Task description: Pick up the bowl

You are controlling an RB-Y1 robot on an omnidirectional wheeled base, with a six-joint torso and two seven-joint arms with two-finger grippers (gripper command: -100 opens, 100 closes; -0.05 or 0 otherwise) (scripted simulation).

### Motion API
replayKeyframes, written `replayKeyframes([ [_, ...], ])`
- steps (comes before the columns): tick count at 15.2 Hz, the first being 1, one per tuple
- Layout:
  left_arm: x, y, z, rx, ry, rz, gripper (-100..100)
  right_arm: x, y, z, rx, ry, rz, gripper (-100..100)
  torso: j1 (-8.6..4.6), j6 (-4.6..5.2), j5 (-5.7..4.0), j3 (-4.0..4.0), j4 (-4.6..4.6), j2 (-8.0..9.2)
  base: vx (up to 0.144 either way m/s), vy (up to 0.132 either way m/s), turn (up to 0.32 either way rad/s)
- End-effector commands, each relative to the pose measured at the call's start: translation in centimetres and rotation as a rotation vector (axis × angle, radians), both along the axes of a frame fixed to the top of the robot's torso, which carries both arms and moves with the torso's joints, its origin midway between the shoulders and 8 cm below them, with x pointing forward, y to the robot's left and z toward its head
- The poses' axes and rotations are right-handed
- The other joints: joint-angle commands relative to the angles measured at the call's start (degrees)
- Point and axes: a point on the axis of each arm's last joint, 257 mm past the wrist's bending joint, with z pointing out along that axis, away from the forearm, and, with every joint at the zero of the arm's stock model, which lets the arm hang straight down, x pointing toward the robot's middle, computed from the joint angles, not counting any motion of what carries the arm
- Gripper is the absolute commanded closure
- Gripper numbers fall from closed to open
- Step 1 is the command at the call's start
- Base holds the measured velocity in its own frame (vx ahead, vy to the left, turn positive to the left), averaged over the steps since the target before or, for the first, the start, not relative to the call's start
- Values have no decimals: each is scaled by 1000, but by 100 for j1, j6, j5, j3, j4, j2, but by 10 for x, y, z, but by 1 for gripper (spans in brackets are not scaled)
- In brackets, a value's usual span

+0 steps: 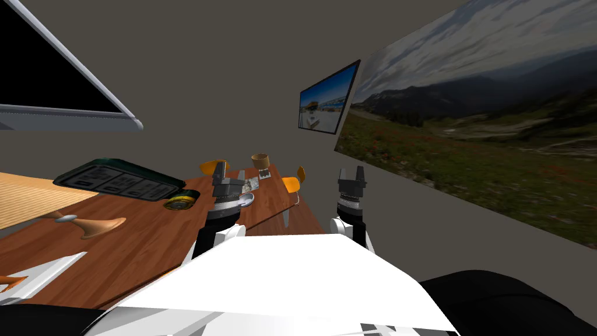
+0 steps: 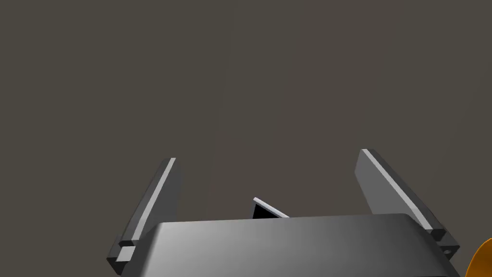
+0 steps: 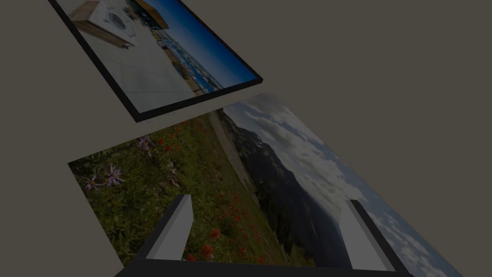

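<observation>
Pickup was not yet done: small pale grey bowl [image 1: 246, 200] sat ungrasped on reddish-brown wooden table [image 1: 146, 239]; nearby left gripper [image 2: 269, 156] and right gripper [image 3: 269, 199] gaped wide, empty.

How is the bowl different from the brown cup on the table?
The bowl is pale grey and shallow; the brown cup is taller and wider. The bowl lies close to my left gripper, partly hidden by that arm; the cup stands farther along the table, in plain view. Both rest on the same reddish wooden table.
</observation>
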Motion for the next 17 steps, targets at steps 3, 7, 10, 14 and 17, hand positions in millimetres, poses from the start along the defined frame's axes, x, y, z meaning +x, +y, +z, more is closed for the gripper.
replayKeyframes([
  [3, 8, -5, -10, 56, 44, -31, -100, 0, 0, 0, 0, 0, 0, 0, -8, 0, -1, 10, 3, 18, -61, -28, -21],
  [7, 24, -3, -34, 114, 133, -56, -100, 0, 0, 0, 0, 0, 0, 0, -6, 1, -1, 18, 7, 31, -73, -21, -55],
  [10, 30, 0, -44, 128, 171, -59, -100, 0, 0, 0, 0, 0, 0, 0, 1, 1, 0, 15, 6, 26, -51, -2, -55],
  [14, 50, 17, -78, 159, 293, -52, -100, 0, 0, 0, 0, 0, 0, 0, 5, 2, 1, 10, 4, 17, -41, 3, -84],
  [17, 58, 26, -94, 163, 352, -43, -100, 0, 0, 0, 0, 0, 0, 0, 9, 2, 2, 9, 4, 16, -36, 13, -90],
])
